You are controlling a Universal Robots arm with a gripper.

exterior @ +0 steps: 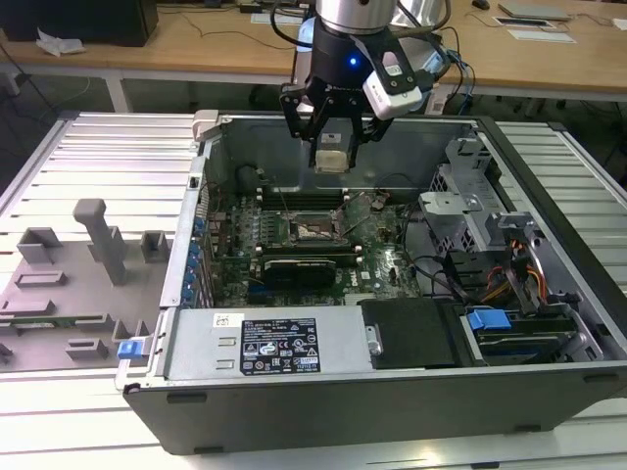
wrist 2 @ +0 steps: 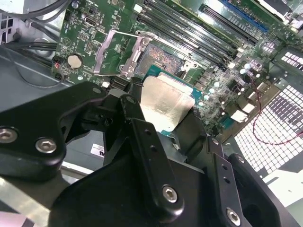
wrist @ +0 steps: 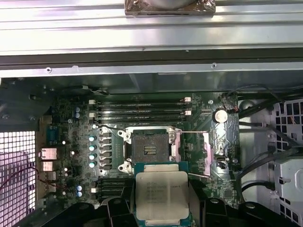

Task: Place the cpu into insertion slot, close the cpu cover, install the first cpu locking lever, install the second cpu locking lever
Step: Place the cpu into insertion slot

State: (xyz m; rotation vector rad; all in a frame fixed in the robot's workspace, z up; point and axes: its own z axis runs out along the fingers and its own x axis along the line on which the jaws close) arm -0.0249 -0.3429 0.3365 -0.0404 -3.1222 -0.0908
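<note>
On the exterior view's left, well apart from the insertion slot (exterior: 315, 231), a grey tray (exterior: 69, 294) of holders is lying on the slatted worktop (exterior: 108, 147). Nearer the slot, the open computer case (exterior: 392, 392) is sitting on that worktop, and the green motherboard (exterior: 382, 259) is lying flat inside it, carrying the slot near its middle. I am holding my end effector (exterior: 331, 149) above the slot, a little toward the far wall of the case. Its fingers (wrist 2: 144, 142) are closing narrowly on the cpu (exterior: 331, 162), gripping it by opposite edges. In both wrist views the chip's pale metal top is facing the camera and it is hanging clear of the slot, not yet seated. The slot is lying bare, its centre glinting. The cpu cover (wrist: 210, 151) is lying swung open just beside the slot. On the exterior view's right, well apart from the slot, the drive bays with a blue tab (exterior: 487, 320) are filling the case's corner.
</note>
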